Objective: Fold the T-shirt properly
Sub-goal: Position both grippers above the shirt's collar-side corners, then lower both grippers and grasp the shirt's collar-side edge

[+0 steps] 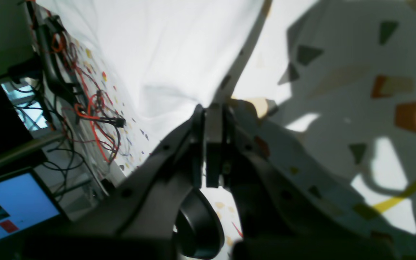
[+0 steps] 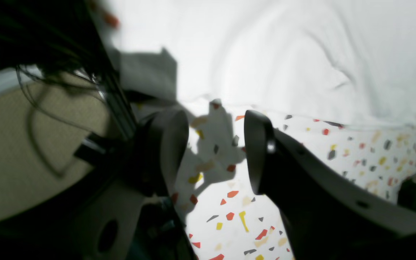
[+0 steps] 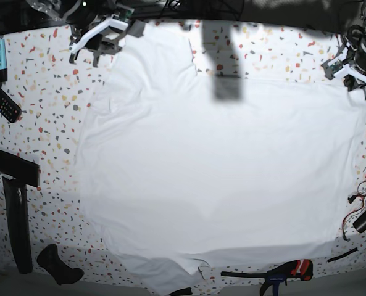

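Note:
The white T-shirt lies spread flat over most of the speckled table, its neck at the left side. At the shirt's far right corner my left gripper is shut. In the left wrist view the left gripper pinches the T-shirt at its corner, and the cloth rises away from the tips. Near the far left corner my right gripper stands open. Seen from the right wrist, the right gripper hovers over bare table just short of the T-shirt, with nothing between its fingers.
A remote and black bars lie along the left side. A clamp sits at the near edge. Red and black cables and a lit screen crowd the right side.

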`<action>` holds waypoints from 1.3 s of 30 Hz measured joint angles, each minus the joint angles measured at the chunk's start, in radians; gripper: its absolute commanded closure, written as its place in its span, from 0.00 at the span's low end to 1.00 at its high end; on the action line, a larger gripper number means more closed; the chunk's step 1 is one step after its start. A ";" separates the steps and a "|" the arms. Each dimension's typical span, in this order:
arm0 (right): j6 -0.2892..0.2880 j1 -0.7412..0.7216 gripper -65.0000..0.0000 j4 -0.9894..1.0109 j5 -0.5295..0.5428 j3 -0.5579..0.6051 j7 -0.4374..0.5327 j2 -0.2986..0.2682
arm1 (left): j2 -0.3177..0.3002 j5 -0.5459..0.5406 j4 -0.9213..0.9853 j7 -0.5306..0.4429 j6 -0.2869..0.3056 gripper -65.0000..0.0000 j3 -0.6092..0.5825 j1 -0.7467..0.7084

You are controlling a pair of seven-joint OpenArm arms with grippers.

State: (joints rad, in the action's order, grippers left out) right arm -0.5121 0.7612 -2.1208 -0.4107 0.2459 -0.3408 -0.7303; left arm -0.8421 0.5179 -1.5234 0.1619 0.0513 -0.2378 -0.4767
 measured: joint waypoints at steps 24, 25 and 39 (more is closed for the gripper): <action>-0.006 -0.201 0.89 0.072 0.047 0.299 -0.129 0.053 | 0.003 0.000 0.000 0.002 0.001 1.00 0.000 0.000; -0.004 -0.201 0.93 0.072 0.047 0.299 -0.129 0.060 | 0.003 0.000 0.000 0.002 0.001 1.00 0.000 0.000; -0.002 -0.201 1.00 0.072 0.047 0.299 -0.129 0.069 | 0.003 0.000 0.000 0.002 0.001 1.00 0.000 0.000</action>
State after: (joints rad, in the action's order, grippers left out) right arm -0.5137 0.5598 -2.0483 -0.3637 0.5449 -0.4694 -0.6613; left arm -0.8394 0.5182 -1.5234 0.1638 0.0521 -0.2382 -0.4767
